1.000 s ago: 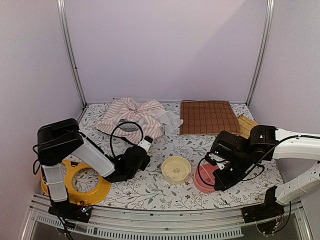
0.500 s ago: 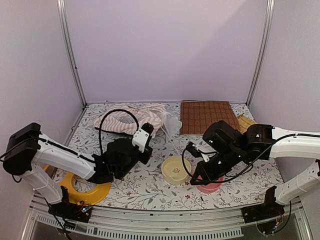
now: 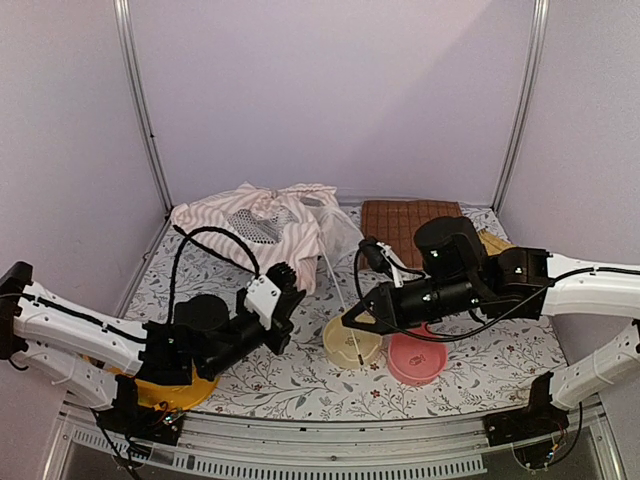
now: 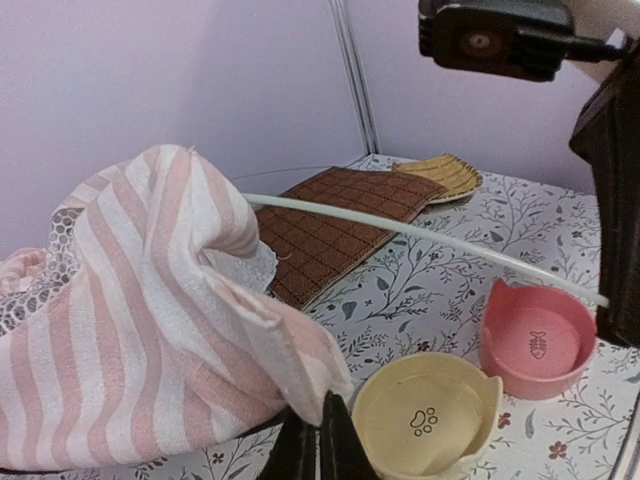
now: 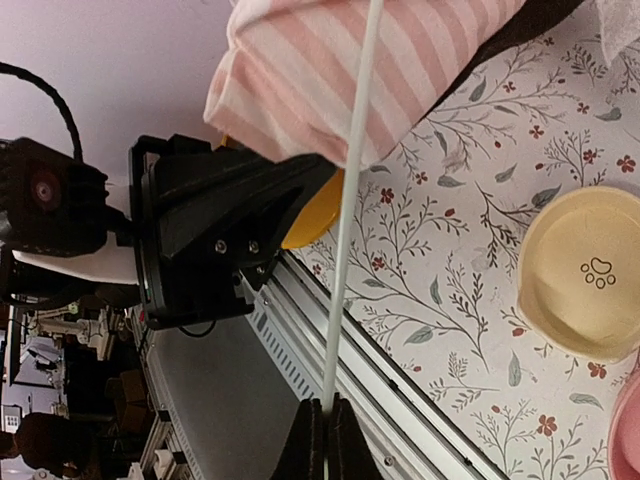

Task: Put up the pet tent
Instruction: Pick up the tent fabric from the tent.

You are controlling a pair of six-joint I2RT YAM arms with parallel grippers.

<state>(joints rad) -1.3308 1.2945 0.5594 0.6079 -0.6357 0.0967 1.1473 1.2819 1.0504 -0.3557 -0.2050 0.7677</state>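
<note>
With the left gripper [image 4: 320, 445] shut on its fabric and the right gripper [image 5: 322, 425] shut on its pole [image 3: 335, 290], the pet tent [image 3: 255, 225] is held bunched at 11 o'clock of the tabletop [image 3: 300, 385]; the bowed pole could be snapped by uneven pulling.

Tent [image 3: 290, 235]: previously a low heap on the tabletop [image 3: 300, 385]; now partly raised, still bunched at the rear left.

Left hand [image 3: 285, 273]: the arm has unfolded from its bunched posture and now is raised and outstretched. The hand is pinched on the tent's lower edge.

Right hand [image 3: 346, 322]: moved leftward off the pink bowl [image 3: 417, 357], which is now exposed, to above the cream bowl [image 3: 352, 342].

Pole [image 3: 335, 285]: now drawn out, running from the tent down to the right hand's grip.
</note>
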